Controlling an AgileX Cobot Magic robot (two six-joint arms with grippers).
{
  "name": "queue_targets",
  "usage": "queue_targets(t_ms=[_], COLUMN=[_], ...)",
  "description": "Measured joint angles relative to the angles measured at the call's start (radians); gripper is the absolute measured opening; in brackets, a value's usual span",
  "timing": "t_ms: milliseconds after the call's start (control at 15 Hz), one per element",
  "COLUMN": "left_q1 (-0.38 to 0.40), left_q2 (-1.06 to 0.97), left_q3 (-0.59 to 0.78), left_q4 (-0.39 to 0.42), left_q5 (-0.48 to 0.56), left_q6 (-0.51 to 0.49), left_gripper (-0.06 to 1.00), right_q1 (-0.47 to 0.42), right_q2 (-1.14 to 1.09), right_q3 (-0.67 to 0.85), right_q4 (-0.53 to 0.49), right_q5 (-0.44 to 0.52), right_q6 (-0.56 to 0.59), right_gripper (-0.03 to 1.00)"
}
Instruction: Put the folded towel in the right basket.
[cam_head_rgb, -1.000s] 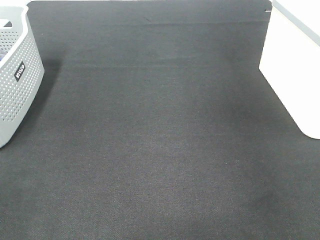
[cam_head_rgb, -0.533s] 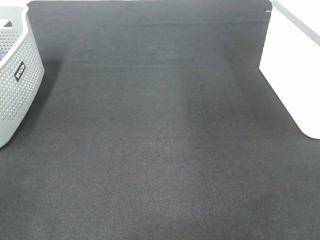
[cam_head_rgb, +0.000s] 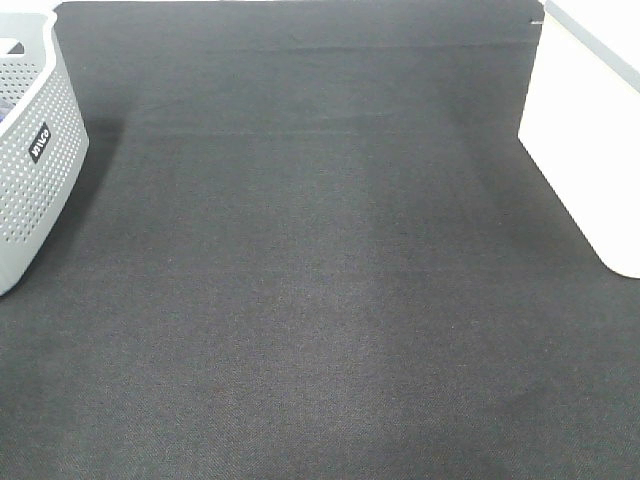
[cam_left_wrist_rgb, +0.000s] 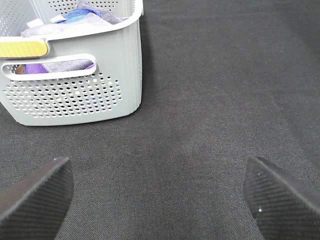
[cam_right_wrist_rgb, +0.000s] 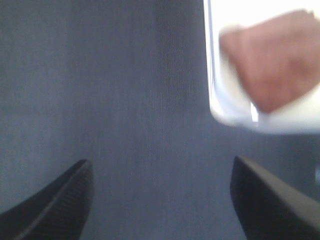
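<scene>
Left tool (cam_left_wrist_rgb: 159, 192) hovering spread over counter (cam_head_rgb: 320, 300) — grey basket (cam_left_wrist_rgb: 75, 95) ahead; right tool (cam_right_wrist_rgb: 160, 197) spread, blurred pink towel (cam_right_wrist_rgb: 272, 60) in white basket (cam_right_wrist_rgb: 300, 117).

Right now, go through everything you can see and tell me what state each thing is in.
Grey perforated plastic basket: upright on the mat, holding crumpled purple, blue and grey cloth.
White smooth-walled basket: upright on the mat, with a blurred pinkish-brown towel inside.
Black woven table mat: lying flat.
Left gripper: open, holding nothing.
Right gripper: open, holding nothing.
</scene>
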Motion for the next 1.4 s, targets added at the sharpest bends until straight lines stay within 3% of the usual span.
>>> queue_targets(t_ms=[200, 533, 600, 800, 1000, 1400], left_q1=[0.000, 0.000, 0.000, 0.000, 0.000, 0.000], left_q2=[0.000, 0.000, 0.000, 0.000, 0.000, 0.000], left_q3=[0.000, 0.000, 0.000, 0.000, 0.000, 0.000], left_q4=[0.000, 0.000, 0.000, 0.000, 0.000, 0.000], left_q5=[0.000, 0.000, 0.000, 0.000, 0.000, 0.000], left_q6=[0.000, 0.000, 0.000, 0.000, 0.000, 0.000], left_gripper=[0.88, 0.88, 0.88, 0.88, 0.88, 0.88], right_q1=[0.000, 0.000, 0.000, 0.000, 0.000, 0.000], right_q2=[-0.271, -0.699, -0.699, -0.993, -1.186, -1.242], right_q3=[0.307, 0.621, 0.621, 0.771, 0.856, 0.869], right_q4=[-0.001, -0.008, -0.008, -0.039, -0.047, -0.028], right_q5=[0.001, 0.003, 0.003, -0.012, -0.110, -0.138], right_q6=[0.000, 0.000, 0.000, -0.001, -0.025, -0.047], right_gripper=[0.72, 0.72, 0.72, 0.72, 0.72, 0.72])
